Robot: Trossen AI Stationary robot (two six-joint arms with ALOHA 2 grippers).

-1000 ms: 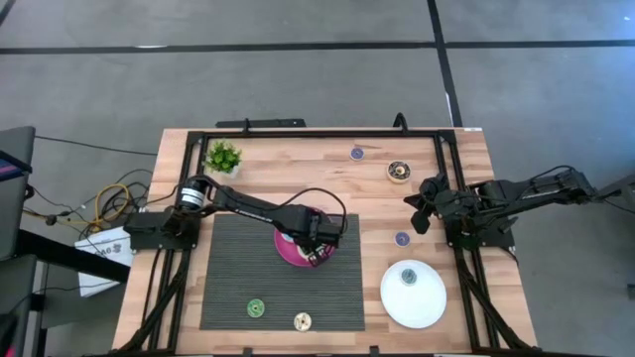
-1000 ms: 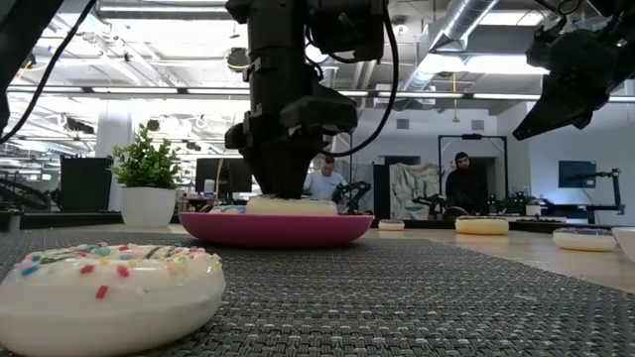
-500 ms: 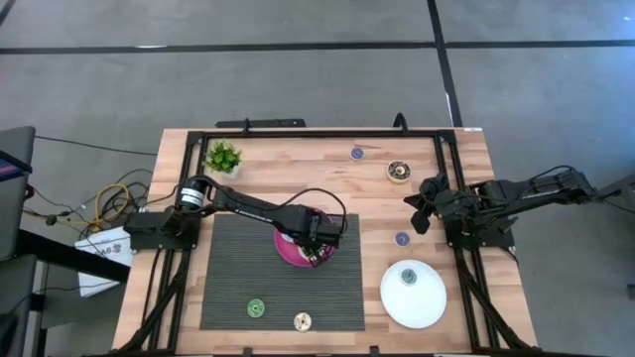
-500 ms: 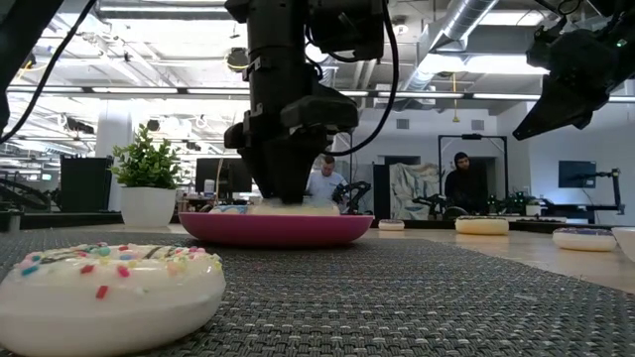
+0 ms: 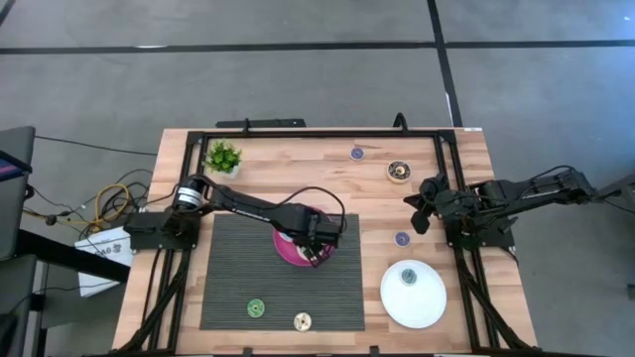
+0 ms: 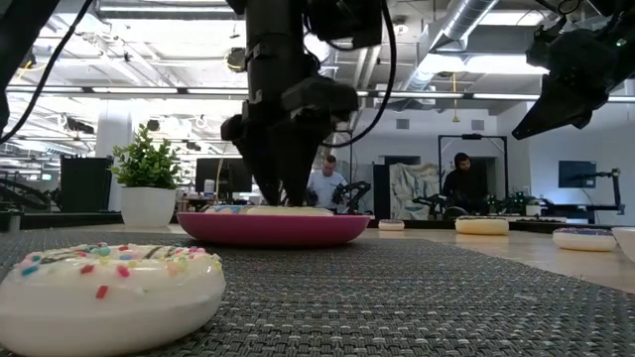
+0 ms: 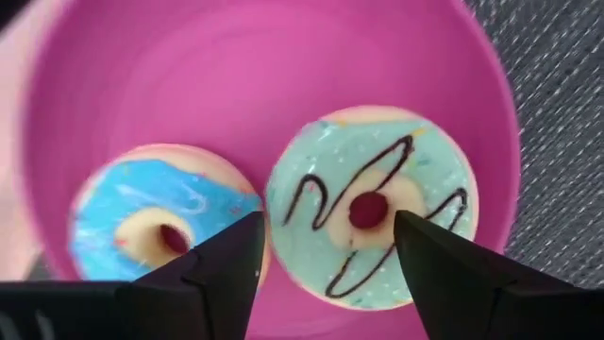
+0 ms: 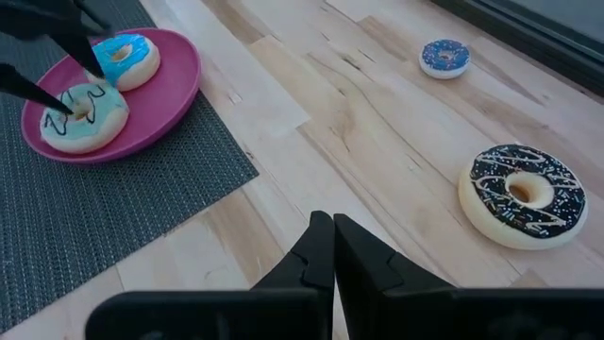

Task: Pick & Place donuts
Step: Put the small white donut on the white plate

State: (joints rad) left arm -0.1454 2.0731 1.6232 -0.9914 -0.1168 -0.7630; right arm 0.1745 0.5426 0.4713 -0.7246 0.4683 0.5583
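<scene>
My left gripper (image 7: 327, 227) hangs open just above the pink plate (image 5: 286, 248), its fingers on either side of a pale-teal donut with a chocolate squiggle (image 7: 373, 203) and apart from it. That donut lies flat on the plate beside a blue-iced donut (image 7: 156, 222); both also show in the right wrist view, teal donut (image 8: 83, 115) and blue donut (image 8: 125, 59). In the low view the left gripper (image 6: 283, 198) points down over the plate (image 6: 273, 228). My right gripper (image 5: 417, 213) waits shut in the air near the table's right edge.
Loose donuts lie about: purple (image 5: 357, 153), chocolate (image 5: 398, 171) and purple (image 5: 402, 238) on the wood, green (image 5: 255, 308) and cream (image 5: 302, 320) on the grey mat's near edge. A white plate (image 5: 427, 302) holds one donut (image 5: 408, 277). A potted plant (image 5: 223, 156) stands far left.
My left gripper has set the teal donut on the pink plate next to the blue one. Its fingers have then opened and let go of it. The donut now lies flat on the plate.
</scene>
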